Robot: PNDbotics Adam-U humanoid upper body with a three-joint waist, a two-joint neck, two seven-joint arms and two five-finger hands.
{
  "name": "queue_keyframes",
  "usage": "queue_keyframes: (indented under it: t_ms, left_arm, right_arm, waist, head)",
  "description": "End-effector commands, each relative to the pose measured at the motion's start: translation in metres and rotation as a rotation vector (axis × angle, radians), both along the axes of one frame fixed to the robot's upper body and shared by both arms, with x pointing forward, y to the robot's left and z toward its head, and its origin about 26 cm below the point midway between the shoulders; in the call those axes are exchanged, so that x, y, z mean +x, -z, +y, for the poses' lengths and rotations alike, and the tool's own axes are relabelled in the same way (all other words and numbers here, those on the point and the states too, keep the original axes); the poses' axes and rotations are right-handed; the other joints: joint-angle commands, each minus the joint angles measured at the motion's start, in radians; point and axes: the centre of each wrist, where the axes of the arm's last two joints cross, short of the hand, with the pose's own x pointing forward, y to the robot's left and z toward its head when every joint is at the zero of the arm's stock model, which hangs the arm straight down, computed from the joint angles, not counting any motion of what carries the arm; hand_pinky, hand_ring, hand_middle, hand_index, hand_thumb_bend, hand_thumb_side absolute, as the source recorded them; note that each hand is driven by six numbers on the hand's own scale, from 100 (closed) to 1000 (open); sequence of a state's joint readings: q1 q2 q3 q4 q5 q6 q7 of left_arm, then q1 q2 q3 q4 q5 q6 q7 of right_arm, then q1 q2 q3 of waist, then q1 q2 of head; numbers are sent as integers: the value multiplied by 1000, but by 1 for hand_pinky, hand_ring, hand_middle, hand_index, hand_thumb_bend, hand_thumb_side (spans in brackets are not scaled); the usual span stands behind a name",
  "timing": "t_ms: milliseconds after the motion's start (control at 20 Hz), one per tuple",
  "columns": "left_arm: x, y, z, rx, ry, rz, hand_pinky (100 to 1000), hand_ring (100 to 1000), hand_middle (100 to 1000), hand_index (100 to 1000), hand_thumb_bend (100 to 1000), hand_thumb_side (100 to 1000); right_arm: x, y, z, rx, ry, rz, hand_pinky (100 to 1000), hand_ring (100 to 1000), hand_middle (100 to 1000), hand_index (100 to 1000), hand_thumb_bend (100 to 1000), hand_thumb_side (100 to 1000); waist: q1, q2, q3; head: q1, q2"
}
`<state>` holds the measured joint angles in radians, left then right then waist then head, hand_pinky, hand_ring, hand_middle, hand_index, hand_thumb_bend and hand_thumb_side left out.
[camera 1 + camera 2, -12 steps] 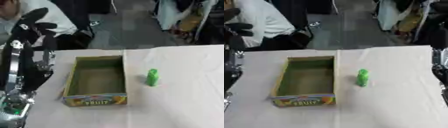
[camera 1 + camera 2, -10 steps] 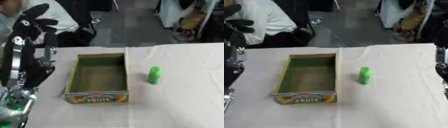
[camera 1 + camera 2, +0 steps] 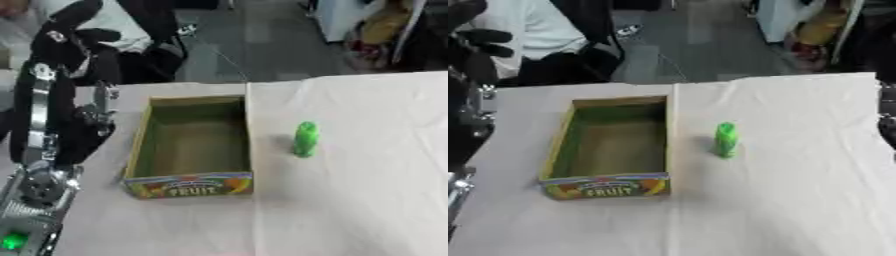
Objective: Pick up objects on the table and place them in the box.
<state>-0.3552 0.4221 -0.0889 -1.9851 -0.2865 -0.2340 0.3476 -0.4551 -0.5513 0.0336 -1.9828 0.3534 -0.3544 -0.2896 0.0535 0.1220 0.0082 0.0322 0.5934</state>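
An open cardboard box (image 3: 190,183) with a "FRUIT" label on its front wall sits on the white tablecloth, left of centre, and nothing shows inside it. A small green bottle (image 3: 726,140) stands upright on the cloth just right of the box, apart from it. My left arm rises along the left edge, and its black hand (image 3: 73,27) is held high above the table's far left corner, well away from both the box and the bottle. At the right edge of the right eye view only a dark piece of my right hand shows.
The white cloth (image 3: 798,200) covers the table, with open room right of and in front of the bottle. Beyond the far edge a person in a white top (image 3: 535,30) sits by dark chairs, touching nothing on the table. Clutter stands on the floor at the back right.
The whole picture has slid a little, so the camera has moved. The box, the bottle and my left arm keep their places relative to one another.
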Motion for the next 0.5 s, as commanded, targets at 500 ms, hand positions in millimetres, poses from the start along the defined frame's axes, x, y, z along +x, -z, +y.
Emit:
queue_keyframes:
  t_ms: [500]
  left_arm:
    - [-2,-8,5,20,-16,-23,645,673,854,895,316,584]
  right_arm:
    - [35,-9,-26,-213,155,229,100,487,762,866,389,785]
  waist:
    - [-22,-40,36]
  head:
    - [-60,0]
